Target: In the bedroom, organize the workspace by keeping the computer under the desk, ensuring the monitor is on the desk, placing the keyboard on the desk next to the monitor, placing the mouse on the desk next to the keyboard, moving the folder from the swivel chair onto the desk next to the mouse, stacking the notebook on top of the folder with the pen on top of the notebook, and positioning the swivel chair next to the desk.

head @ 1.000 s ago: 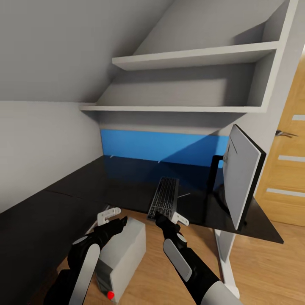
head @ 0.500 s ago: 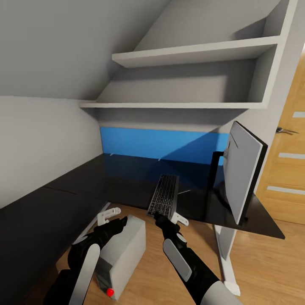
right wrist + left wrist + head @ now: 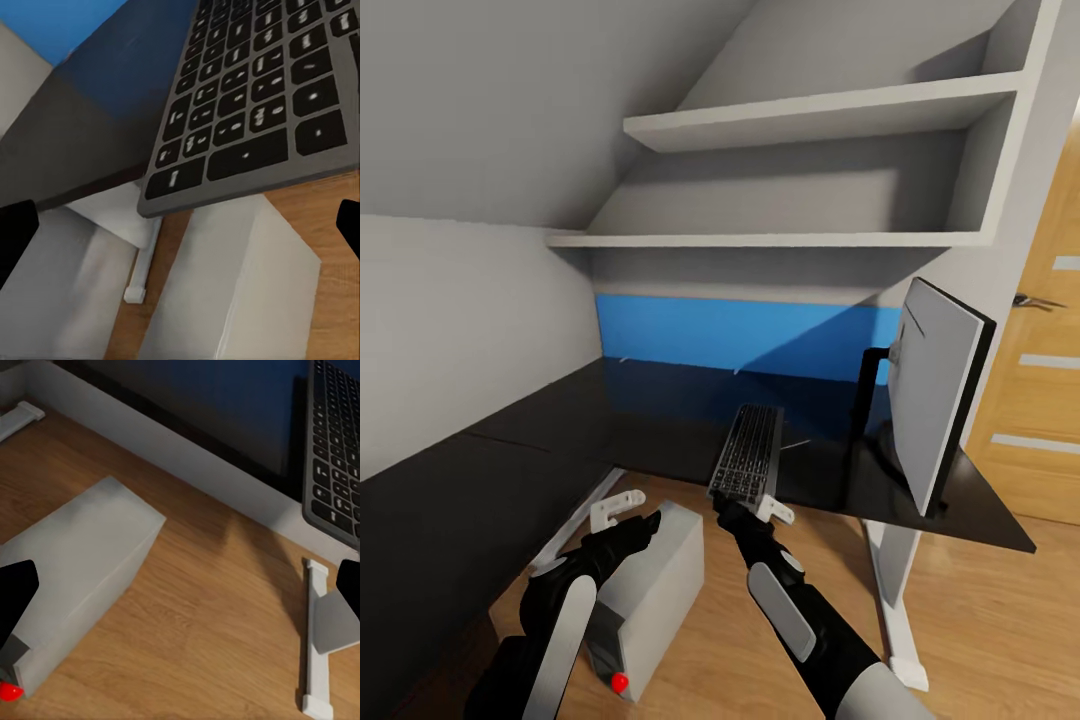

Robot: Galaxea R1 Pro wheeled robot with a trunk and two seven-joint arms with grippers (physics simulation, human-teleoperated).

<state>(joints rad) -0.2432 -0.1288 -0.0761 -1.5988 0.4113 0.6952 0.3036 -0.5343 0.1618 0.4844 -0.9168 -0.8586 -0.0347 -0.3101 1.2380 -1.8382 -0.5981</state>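
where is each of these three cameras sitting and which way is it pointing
Head view: on the robot's head, looking forward and down at the desk, keyboard, monitor and computer; both arms show, with left hand and right hand.
Left wrist view: near the left hand, looking down at the computer on the wood floor; dark fingertips at the edges.
Right wrist view: near the right hand, looking at the keyboard's overhanging end.
Shared: all three show the keyboard.

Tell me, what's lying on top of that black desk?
On the desk lie a keyboard, its near end jutting over the front edge, and a monitor standing at the right end. Whatever sits behind the monitor is hidden.
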